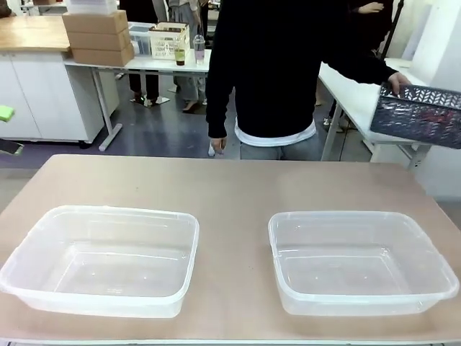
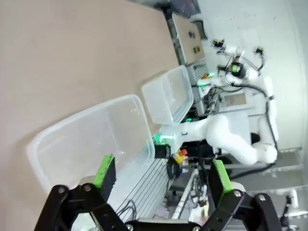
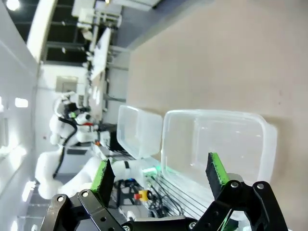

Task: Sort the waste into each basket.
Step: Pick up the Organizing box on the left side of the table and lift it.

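I keep both the left gripper (image 2: 161, 175) and right gripper (image 3: 159, 178) spread, empty; the person's hand (image 1: 398, 83) holds the dark lattice-weave plastic basket (image 1: 419, 115) at two o'clock, likely bringing waste.

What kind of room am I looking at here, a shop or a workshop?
Most likely a robotics lab or workshop: another white robot arm stands beside the table, work tables with cardboard boxes line the far side, and two clear tubs sit laid out for a test.
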You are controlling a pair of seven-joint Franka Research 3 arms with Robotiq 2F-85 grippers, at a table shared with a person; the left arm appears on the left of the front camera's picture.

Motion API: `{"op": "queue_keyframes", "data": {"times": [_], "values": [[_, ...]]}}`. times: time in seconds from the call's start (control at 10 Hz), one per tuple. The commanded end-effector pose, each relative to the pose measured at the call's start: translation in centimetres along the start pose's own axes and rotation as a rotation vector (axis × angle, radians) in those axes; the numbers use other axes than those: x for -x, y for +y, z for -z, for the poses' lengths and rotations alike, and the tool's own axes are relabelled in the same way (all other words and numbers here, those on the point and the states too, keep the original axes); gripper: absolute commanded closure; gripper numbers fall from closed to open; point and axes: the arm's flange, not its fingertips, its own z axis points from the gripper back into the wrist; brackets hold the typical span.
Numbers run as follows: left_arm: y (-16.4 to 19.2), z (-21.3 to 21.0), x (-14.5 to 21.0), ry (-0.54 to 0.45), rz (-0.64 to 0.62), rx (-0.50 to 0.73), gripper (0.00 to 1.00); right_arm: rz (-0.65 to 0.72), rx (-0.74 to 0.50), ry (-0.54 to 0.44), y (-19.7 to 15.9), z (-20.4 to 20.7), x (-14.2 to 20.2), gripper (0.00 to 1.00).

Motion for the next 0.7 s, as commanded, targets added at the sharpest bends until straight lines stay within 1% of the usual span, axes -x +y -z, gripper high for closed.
{"op": "queue_keyframes", "data": {"times": [0.0,0.4,0.5,0.6], "values": [[-2.6,1.2,-0.2,0.027,0.119,-0.028,0.00,-0.113,0.050,0.025,2.7,1.1,-0.1,0.00],[-2.6,1.2,-0.2,0.027,0.119,-0.028,0.00,-0.113,0.050,0.025,2.7,1.1,-0.1,0.00],[-2.6,1.2,-0.2,0.027,0.119,-0.028,0.00,-0.090,0.078,0.040,3.2,1.6,0.0,0.00],[-2.9,1.3,-0.2,0.042,0.098,-0.056,0.00,-0.132,0.134,0.118,4.6,3.0,0.1,0.00]]}}
